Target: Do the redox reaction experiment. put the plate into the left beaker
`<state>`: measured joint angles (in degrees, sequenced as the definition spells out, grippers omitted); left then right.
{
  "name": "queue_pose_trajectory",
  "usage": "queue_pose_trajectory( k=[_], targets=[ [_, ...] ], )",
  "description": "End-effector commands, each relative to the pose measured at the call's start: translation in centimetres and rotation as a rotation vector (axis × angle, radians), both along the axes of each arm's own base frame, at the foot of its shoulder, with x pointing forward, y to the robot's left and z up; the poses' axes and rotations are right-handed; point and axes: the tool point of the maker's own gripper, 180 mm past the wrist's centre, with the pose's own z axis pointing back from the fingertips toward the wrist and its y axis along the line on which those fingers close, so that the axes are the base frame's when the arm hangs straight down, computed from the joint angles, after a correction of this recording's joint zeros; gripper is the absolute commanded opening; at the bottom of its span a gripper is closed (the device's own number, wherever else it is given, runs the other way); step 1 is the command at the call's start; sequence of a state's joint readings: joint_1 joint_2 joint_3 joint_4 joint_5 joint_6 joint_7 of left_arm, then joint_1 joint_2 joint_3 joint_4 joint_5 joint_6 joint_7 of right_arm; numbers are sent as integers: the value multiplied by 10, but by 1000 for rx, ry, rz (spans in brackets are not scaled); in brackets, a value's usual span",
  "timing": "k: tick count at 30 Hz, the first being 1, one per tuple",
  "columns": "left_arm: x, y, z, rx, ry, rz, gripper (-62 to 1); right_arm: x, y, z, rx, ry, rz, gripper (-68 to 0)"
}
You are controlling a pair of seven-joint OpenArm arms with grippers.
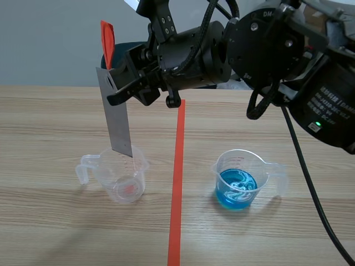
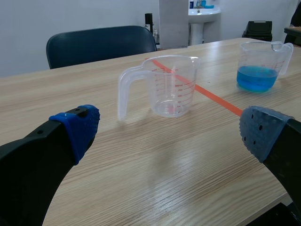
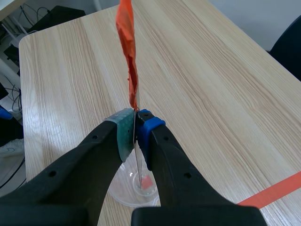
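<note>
Right arm raised across the table, right jaws clamping plate above left beaker, left jaws wide.

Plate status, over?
Right end effector shut on plate, left end effector open. Plate near upright, lower edge at mouth of left beaker. Nothing in the way.

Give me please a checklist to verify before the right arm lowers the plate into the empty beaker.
1. Right pincer shut on the thin grey metal plate: ok.
2. Plate over the mouth of the empty clear plastic beaker: ok.
3. Plate's lower edge under the rim: cannot tell.
4. Left pincer open, apart from that beaker: ok.
5. Clear beaker of blue liquid standing apart from the plate: ok.
</note>
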<state>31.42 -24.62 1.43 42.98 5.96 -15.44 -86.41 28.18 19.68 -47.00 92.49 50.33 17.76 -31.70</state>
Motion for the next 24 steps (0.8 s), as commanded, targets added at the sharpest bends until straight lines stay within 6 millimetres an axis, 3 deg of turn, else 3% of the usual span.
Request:
queue_pose_trajectory(
  k=[1,24],
  targets=[
    [2,2,12,-26,-54,2,14,1,4,8,21,-21,8,-669],
    [2,2,12,-27,-54,2,14,10,7,-49,22,51,-3,-669]
  ],
)
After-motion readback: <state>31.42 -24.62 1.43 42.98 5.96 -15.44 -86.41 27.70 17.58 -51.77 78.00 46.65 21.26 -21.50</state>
